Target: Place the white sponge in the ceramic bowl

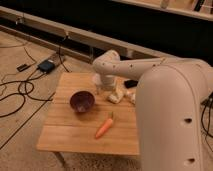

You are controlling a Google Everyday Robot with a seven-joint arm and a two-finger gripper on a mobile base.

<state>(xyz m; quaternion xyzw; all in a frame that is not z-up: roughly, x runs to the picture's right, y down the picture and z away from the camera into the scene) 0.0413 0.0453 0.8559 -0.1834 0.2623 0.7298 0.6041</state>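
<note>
The dark maroon ceramic bowl [81, 101] sits empty on the left half of the wooden table [70, 135]. To its right, near the table's back, lies the small white sponge [115, 97]. My gripper [101, 84] hangs from the pale arm that reaches in from the right. It is above the table's back part, between the bowl and the sponge, just left of the sponge. It is open and holds nothing. Its fingertips are partly hidden against a pale translucent cup [98, 90].
An orange carrot [104, 126] lies near the table's front middle. A pale lumpy object [131, 95] rests right of the sponge, partly behind my arm. Cables and a dark box [46, 65] lie on the floor to the left. A dark wall runs behind.
</note>
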